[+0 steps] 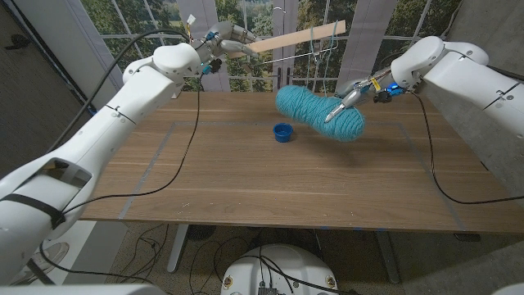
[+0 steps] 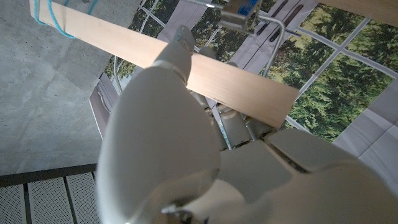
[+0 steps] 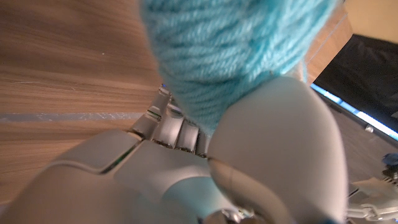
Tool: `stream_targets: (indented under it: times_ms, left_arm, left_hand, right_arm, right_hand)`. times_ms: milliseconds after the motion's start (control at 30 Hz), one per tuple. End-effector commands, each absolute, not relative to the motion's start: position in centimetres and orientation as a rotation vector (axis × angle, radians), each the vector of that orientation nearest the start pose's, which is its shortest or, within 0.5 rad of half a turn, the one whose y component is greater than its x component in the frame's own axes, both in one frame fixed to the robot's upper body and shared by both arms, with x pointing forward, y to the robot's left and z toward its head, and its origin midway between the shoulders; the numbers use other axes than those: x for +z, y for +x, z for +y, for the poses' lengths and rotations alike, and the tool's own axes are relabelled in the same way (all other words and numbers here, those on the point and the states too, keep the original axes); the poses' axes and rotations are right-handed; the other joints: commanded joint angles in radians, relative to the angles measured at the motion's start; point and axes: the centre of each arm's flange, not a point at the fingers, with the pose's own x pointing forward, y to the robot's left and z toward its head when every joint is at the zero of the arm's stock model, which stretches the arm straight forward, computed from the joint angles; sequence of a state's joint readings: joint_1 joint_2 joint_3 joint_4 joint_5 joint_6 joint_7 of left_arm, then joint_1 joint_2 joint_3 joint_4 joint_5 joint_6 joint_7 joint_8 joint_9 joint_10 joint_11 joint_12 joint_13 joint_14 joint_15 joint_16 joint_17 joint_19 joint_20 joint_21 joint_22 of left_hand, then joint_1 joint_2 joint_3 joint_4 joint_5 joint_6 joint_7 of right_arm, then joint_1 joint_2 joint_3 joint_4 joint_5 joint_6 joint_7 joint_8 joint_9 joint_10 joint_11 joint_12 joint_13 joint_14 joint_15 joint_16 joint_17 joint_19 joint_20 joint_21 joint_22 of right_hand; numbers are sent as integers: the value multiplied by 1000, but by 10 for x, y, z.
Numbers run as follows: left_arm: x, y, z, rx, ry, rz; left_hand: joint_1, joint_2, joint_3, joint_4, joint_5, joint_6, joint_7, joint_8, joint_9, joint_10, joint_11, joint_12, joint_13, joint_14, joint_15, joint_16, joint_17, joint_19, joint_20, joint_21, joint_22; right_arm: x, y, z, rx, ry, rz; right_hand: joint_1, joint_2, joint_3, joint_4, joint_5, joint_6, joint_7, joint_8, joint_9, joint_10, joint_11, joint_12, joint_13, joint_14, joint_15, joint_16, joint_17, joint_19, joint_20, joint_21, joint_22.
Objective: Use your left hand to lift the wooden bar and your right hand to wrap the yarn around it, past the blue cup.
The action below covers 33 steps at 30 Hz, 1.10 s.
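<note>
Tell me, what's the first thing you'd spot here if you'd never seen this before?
Probably the big teal yarn skein, held up in the air over the table's far side by the right hand. Next, the wooden bar that the left hand lifts high at the back, with a strand of yarn looped near its far end. A small blue cup sits on the table under the yarn.

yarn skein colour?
Teal, a light blue-green. The yarn shows best in the head view, held by the right robot hand.
</note>
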<state>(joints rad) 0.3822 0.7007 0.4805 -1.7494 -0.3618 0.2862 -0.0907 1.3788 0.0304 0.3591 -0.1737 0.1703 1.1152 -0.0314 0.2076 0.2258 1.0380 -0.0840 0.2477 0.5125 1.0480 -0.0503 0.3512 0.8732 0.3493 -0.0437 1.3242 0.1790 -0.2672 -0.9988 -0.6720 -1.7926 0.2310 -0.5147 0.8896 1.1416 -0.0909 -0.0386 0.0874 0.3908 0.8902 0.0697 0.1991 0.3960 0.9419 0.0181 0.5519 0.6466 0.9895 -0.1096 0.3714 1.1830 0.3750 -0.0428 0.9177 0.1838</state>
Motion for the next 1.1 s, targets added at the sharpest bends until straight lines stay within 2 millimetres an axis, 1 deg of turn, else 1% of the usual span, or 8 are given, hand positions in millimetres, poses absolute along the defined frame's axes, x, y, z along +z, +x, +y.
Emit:
stream_targets:
  times_ms: [33,233,367,533,800,1033,1100]
  left_arm:
    - [246,552,211,-310,588,-766]
    - [239,552,214,-306,577,-756]
    - [233,553,216,-316,565,-744]
    - [224,554,219,-311,546,-722]
    - [206,556,225,-323,522,-676]
    - [196,554,230,-331,510,-663]
    - [194,554,231,-342,508,-656]
  left_hand:
    - [64,78,16,13,5,37,33,6,5,12,-1,-3,4,137,-184,2,3,-6,-17,5,2]
    - [64,78,15,13,5,37,31,6,5,12,1,-5,3,137,-184,0,4,-6,-17,6,2]
    - [64,78,15,13,5,36,31,5,5,14,-2,-6,3,139,-184,0,6,-8,-17,7,2]
    - [64,77,15,13,4,34,37,4,5,13,1,-7,4,138,-184,-3,5,-8,-17,8,2]
    - [65,78,15,13,4,37,32,5,5,14,0,-9,5,140,-184,-5,6,-11,-16,10,2]
    - [65,79,16,12,4,35,35,4,6,13,2,-10,6,139,-185,-10,3,-13,-16,12,1]
    - [66,79,16,12,4,35,35,4,6,14,-1,-10,7,142,-185,-9,5,-13,-16,12,2]
  right_arm:
    - [146,584,-285,532,-974,-106]
    - [142,582,-293,440,-932,-183]
    - [140,578,-296,375,-910,-241]
    - [138,573,-298,319,-888,-302]
    - [134,568,-299,245,-854,-373]
    - [131,562,-301,177,-816,-450]
    - [131,560,-301,157,-806,-471]
  right_hand:
    - [278,264,2,11,-3,160,-157,2,2,104,-92,3,1,15,-111,-2,0,-9,-53,6,4]
    - [279,265,2,14,-4,158,-159,2,1,103,-88,-3,-5,13,-112,-4,-3,-13,-50,6,3]
    - [279,265,3,16,-5,159,-161,2,0,101,-91,-6,-7,10,-112,-6,-5,-16,-47,6,2]
    - [279,265,3,18,-6,159,-162,3,-1,102,-90,-8,-9,9,-111,-8,-7,-19,-44,5,2]
    - [281,265,4,21,-8,157,-163,3,-2,98,-90,-12,-9,5,-112,-12,-10,-22,-41,5,1]
    - [280,265,4,24,-10,157,-166,3,-3,101,-97,-14,-13,1,-111,-15,-12,-22,-40,5,1]
    - [280,265,5,25,-10,157,-165,3,-4,98,-95,-16,-13,1,-111,-16,-13,-22,-39,6,1]
